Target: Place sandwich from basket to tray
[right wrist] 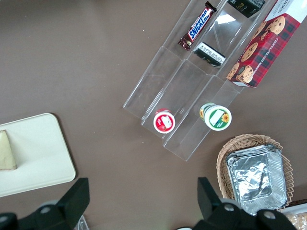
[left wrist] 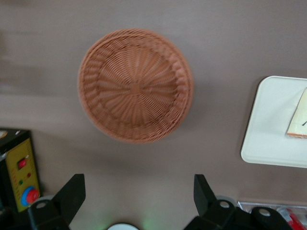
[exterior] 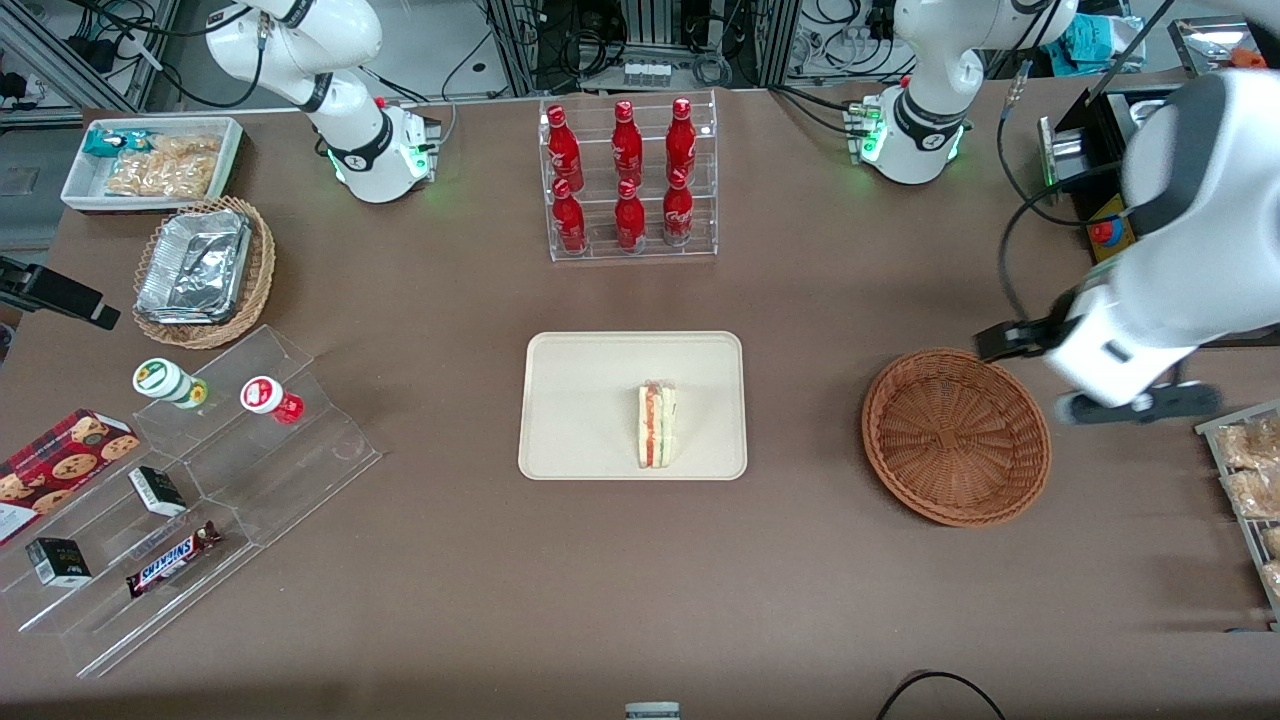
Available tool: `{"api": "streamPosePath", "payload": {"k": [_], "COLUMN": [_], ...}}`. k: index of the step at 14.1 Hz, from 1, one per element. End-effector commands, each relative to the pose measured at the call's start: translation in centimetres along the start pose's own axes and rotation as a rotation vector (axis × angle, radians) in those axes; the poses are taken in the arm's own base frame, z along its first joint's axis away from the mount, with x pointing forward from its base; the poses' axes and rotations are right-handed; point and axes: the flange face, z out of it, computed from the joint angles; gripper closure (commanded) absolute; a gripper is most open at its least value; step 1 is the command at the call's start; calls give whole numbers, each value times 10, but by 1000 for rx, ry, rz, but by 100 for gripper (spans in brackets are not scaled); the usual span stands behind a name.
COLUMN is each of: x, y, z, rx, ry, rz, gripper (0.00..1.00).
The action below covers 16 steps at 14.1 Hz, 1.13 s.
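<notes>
So we've got the sandwich [exterior: 657, 425] lying on the tray [exterior: 580, 400], toward the edge that faces the basket [exterior: 955, 435], with its red and green filling layers showing as stripes from above. The tray sits flat on the brown worktop [exterior: 450, 600] about mid-table. The basket is well apart from it, toward the working arm's end, and we see only bare wicker inside it [left wrist: 135, 85]. In the wrist view a corner of the tray [left wrist: 268, 139] and a slice of the sandwich [left wrist: 298, 120] peek in past the basket.

Our gripper [exterior: 1135, 403] hangs above the worktop just beside the basket's rim, further toward the working arm's end. Its fingers [left wrist: 72, 191] are spread wide with nothing between them, and the basket shows beyond their tips.

Further out, a clear rack of red bottles [exterior: 628, 180] stands farther from the front camera than the tray. Toward the parked arm's end there's a lighter wicker basket with foil containers [exterior: 200, 270], a white bin of snacks [exterior: 150, 160], and a clear stepped stand [exterior: 200, 500] holding two small cups, a Snickers bar [exterior: 172, 560] and a cookie box [exterior: 55, 470].
</notes>
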Motion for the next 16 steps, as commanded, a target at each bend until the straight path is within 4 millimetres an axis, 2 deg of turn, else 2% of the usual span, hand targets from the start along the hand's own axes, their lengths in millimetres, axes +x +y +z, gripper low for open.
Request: {"api": "streamPosePath", "payload": {"k": [1,3,4,8,10,16], "x": [-32,-50,-61,-83,-84,-88], "y": [-33,-27,-15,-24,-26,-19], "z": [-24,-39,-43,-53,-53,-53], "rx": [-25,-22,-7,15,83,80], "ry": [-27,-34,-37,-53,-46,-36], "rz": [-38,-25,1,-17,-28,-17], "gripper": [0,0,0,0,0,0]}}
